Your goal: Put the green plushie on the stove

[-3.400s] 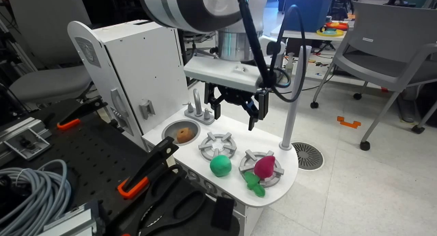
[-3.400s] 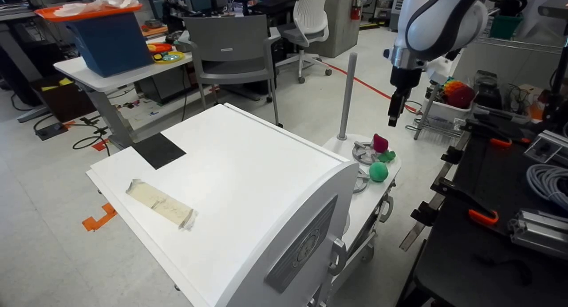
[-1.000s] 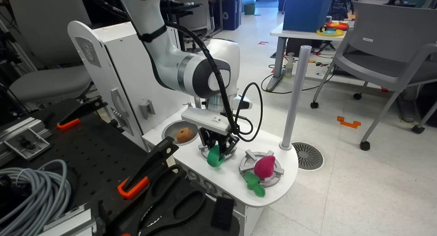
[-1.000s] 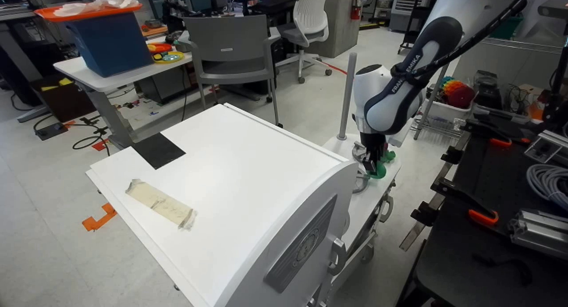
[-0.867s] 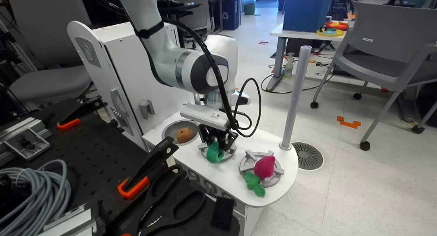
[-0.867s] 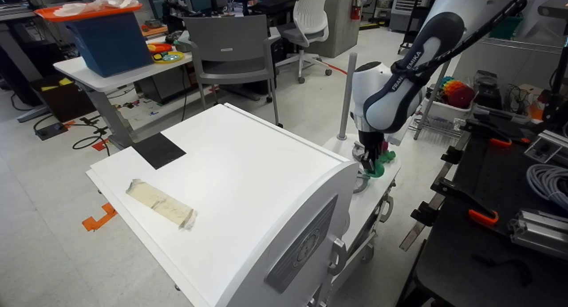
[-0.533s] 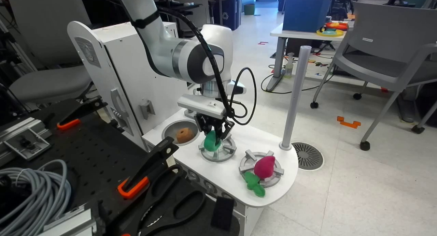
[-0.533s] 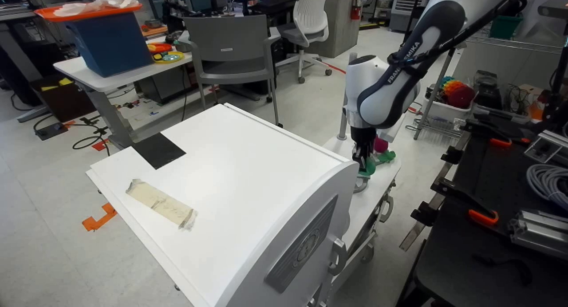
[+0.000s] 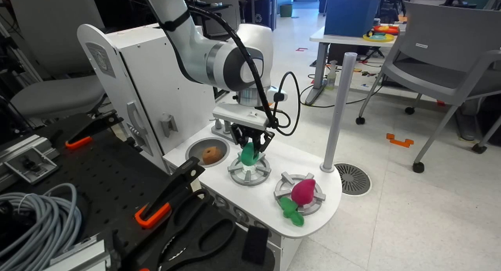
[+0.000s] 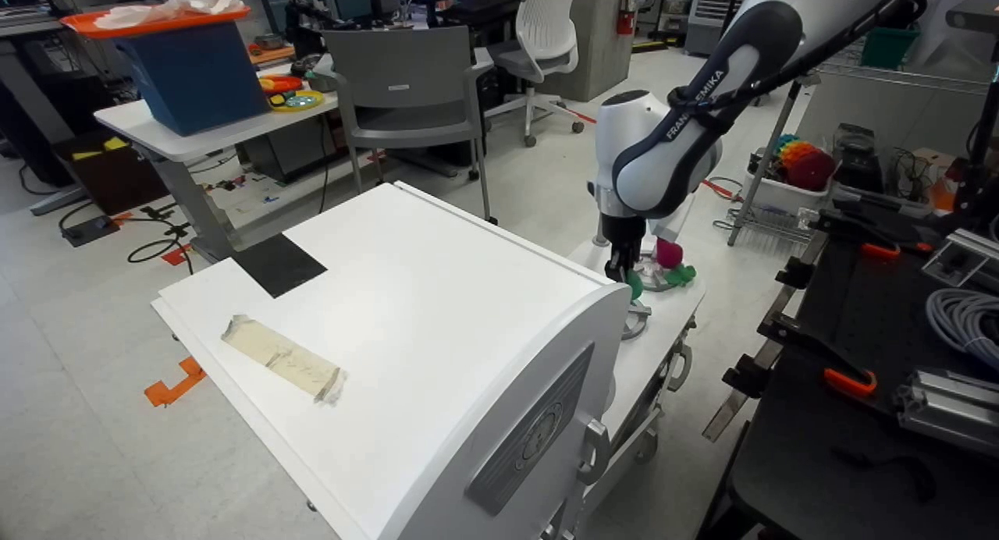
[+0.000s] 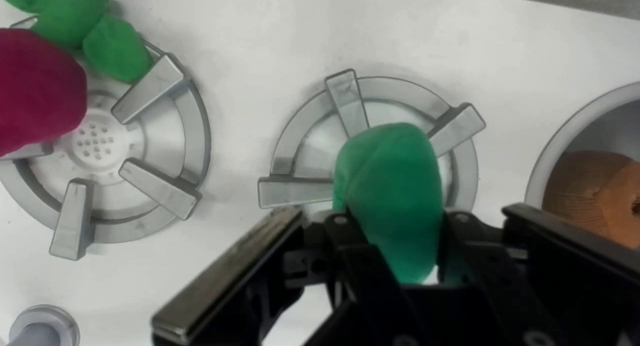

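Note:
The green plushie [image 9: 248, 157] is squeezed between the fingers of my gripper [image 11: 397, 223], which is shut on it. In the wrist view the plushie [image 11: 392, 181] covers the middle of a grey burner [image 11: 295, 192]. It appears to hang a little above that burner, though the exact gap is hard to judge. The stove is the white countertop [image 9: 283, 157] with two round grey burners. In an exterior view, the white cabinet partly hides the burner [image 10: 636, 323] under the plushie [image 10: 635, 285].
On the second burner [image 9: 280, 193] lies a pink-red toy [image 9: 303, 191] with a darker green item [image 9: 291, 212] against it. A sink bowl [image 9: 190, 150] holds an orange-brown item [image 9: 211, 155]. A grey post [image 9: 340, 110] rises from the countertop. A tall white cabinet [image 9: 168, 75] stands beside the sink.
Earlier the plushie rested on the countertop in front of the burner, under my open gripper. My gripper has since closed on it, lifted it and carried it back over the burner.

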Controlling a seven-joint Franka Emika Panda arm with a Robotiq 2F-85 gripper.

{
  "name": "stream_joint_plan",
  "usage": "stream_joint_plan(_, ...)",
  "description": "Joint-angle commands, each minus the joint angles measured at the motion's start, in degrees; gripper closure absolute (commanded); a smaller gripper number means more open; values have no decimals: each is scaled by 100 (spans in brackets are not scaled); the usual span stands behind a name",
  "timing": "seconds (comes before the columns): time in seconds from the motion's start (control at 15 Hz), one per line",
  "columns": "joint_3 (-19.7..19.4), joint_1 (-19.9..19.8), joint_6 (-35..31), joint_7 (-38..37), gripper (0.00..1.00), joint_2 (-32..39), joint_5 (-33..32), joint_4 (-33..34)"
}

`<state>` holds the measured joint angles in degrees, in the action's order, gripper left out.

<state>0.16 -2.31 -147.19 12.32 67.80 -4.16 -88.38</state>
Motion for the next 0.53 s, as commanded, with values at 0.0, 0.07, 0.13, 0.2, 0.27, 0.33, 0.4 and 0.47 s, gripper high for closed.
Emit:
stream_joint_plan(0.0,173,-211,392,312,94,473,-51,681)
stream_joint_plan(0.07,175,-215,461,352,94,590,-56,817)
stream_joint_plan(0.13,181,-217,518,401,94,700,-66,944)
stream_joint_plan(0.2,208,-231,558,476,94,804,-72,1061)
stream_joint_plan(0.27,218,-226,578,532,94,900,-81,1164)
stream_joint_plan(0.33,238,-227,601,610,94,962,-93,1246)
stream_joint_plan(0.4,256,-231,672,683,94,979,-100,1303)
stream_joint_plan(0.47,268,-237,744,740,94,998,-98,1360)
